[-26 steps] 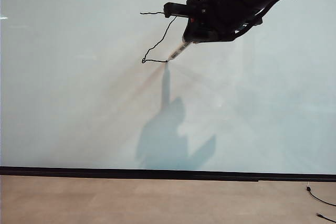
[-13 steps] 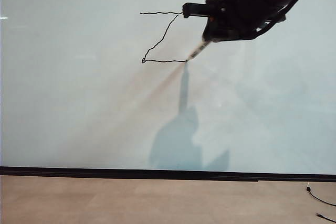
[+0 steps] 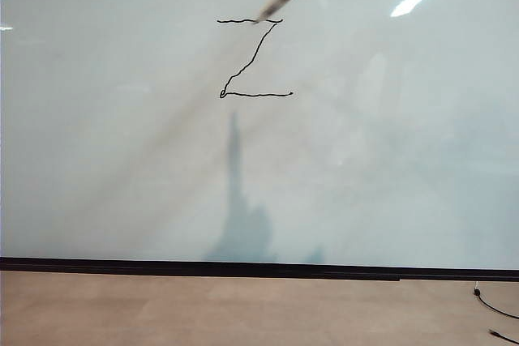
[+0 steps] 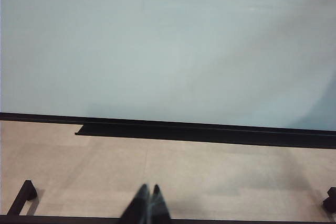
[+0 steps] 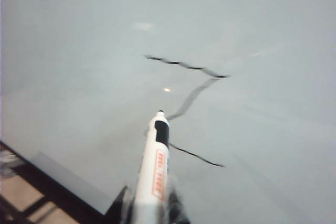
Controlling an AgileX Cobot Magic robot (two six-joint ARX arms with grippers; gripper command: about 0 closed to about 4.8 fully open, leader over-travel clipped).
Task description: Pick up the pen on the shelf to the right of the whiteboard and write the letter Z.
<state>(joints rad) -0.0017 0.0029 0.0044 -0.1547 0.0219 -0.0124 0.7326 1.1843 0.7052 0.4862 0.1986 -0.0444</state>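
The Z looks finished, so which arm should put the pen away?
The right. Its gripper is shut on the pen, lifted off the whiteboard beside the letter Z. The left gripper hangs shut and empty near the floor.

Both grippers look black, the left gripper (image 4: 146, 205) with slim tapering fingers (image 4: 137, 208).
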